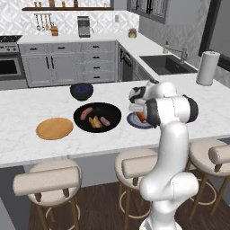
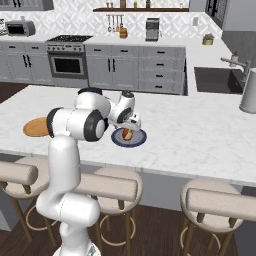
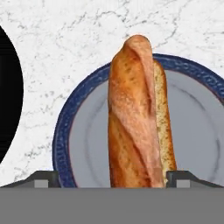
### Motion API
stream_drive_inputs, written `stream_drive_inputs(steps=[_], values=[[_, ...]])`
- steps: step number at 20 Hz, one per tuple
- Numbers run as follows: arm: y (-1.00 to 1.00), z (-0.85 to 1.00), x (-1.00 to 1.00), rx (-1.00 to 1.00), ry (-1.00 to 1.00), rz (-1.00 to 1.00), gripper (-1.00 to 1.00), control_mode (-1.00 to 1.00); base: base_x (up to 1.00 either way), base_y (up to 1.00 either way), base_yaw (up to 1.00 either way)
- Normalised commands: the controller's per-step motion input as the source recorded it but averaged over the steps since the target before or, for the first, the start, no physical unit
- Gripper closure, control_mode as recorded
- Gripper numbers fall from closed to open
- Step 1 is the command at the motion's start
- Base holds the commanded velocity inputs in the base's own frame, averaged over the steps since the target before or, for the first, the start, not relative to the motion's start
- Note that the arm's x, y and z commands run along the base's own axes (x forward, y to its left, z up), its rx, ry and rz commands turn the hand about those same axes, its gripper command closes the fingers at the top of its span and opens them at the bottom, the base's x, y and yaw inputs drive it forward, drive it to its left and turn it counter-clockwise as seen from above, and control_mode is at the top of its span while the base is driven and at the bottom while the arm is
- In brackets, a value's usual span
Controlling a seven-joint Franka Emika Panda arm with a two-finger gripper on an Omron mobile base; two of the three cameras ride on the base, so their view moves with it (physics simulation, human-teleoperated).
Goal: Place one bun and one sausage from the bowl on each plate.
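An orange-brown bun [image 3: 138,118] lies on the small blue-grey plate [image 3: 83,144], its far end over the rim. My gripper [image 3: 112,180] hangs low over that plate and is open. The bun sits between the fingertips [image 3: 41,180], near the right one and apart from the left. From the base, the gripper [image 1: 137,112] is over the blue-grey plate [image 1: 131,120], right of the black bowl [image 1: 114,110]. That bowl holds two sausages [image 1: 86,112] [image 1: 104,120] and a paler bun [image 1: 95,121]. The wooden plate [image 1: 54,128] lies bare left of it.
A dark blue bowl [image 1: 81,91] stands behind the black bowl. A paper towel roll [image 1: 208,67] stands at the far right beside the sink [image 1: 167,64]. Stools [image 1: 47,179] line the counter's near edge.
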Motion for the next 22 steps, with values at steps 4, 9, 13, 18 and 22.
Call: stream_drive_inputs(steps=[4,9,13,18,22], values=[[0.16,0.71,-0.74,0.00,-0.20,0.00,-1.00,-1.00,0.00,0.00,0.00],[0.48,0.33,-0.80,0.00,-0.04,0.00,-1.00,-1.00,0.00,0.00,0.00],[0.87,0.39,-0.27,-0.01,0.00,0.01,-1.00,-1.00,0.00,0.00,0.00],[0.58,0.35,0.02,0.00,0.08,0.02,-1.00,-1.00,0.00,0.00,0.00],[0.33,0.04,0.00,-0.01,0.19,0.00,-1.00,-1.00,0.00,0.00,0.00]])
